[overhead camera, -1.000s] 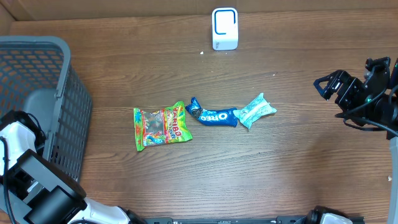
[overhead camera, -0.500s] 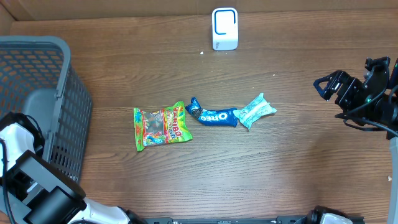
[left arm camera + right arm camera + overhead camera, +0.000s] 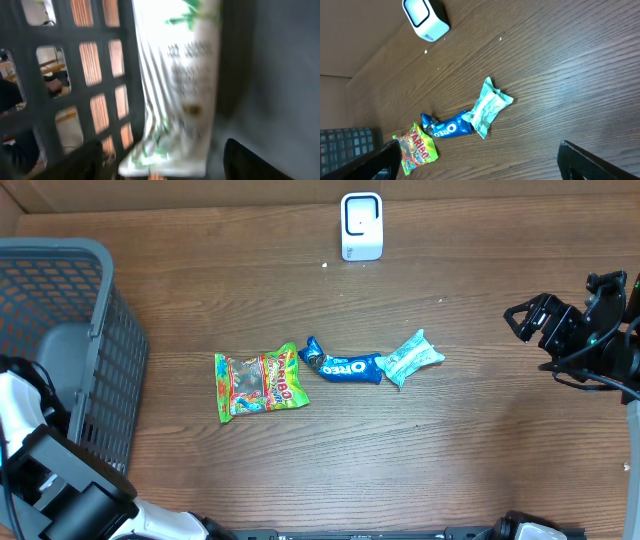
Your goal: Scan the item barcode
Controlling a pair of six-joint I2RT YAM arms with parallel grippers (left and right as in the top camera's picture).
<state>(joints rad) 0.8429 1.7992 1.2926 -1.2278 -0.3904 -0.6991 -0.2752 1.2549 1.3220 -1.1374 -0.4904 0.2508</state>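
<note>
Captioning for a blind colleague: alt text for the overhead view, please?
Three snack packets lie in a row on a brown wooden table: green Haribo bag, blue Oreo packet, pale teal wrapper. White boxy scanner at the far edge, grey mesh basket left, right arm's open black fingers right.

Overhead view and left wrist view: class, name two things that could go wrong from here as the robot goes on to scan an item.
1. The Oreo pack appears to touch both the Haribo bag and the teal packet, so lifting one may drag a neighbour.
2. The left gripper sits open inside the basket by the white packet; pulling out, a finger might catch the mesh wall.
</note>
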